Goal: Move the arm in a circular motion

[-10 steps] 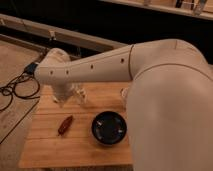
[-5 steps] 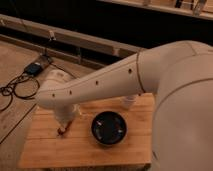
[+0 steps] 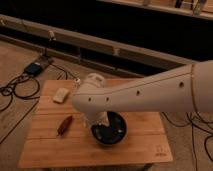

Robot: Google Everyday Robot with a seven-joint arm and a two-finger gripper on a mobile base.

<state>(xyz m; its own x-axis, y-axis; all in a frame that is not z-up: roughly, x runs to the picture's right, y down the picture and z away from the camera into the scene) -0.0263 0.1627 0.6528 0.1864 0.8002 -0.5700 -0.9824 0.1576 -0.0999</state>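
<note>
Arm (image 3: 150, 92): cream-white, glossy, thick tube segment entering from the right edge and reaching left across the table (image 3: 45, 145); row of small dark screw holes along the flank, thin gold-coloured seam ring near the right end. Bulbous joint over the table's middle, wrist turned downward from there.

Gripper (image 3: 104, 123): at the wrist end, over the far left edge of the dark bowl (image 3: 108, 134), height relative to its rim unclear. Jaws: cannot tell whether apart or together.

Change noted: a second ago, joint well to the left near the table's far left corner; half a second ago, lower, over the reddish object; now swung right and over the bowl's far left edge. Positions trace a curving sweep, consistent with a circle in progress. Judged mid-loop; remaining portion likely up and back toward the far side of the table.

Dark bowl: round, near the table's front centre, partly covered by the wrist.

Reddish-brown object (image 3: 64, 125): small, elongated, lying left of the bowl, apart from it; identity uncertain.

Pale block (image 3: 61, 95): small, rounded, possibly a sponge, toward the far left of the table.

Table: light wooden slats. Small mark near the front right corner (image 3: 159, 149), not legible.

Floor, left: blue-topped box (image 3: 35, 67) with black cables (image 3: 15, 90) trailing.

Brands, labels, writing: none readable.
</note>
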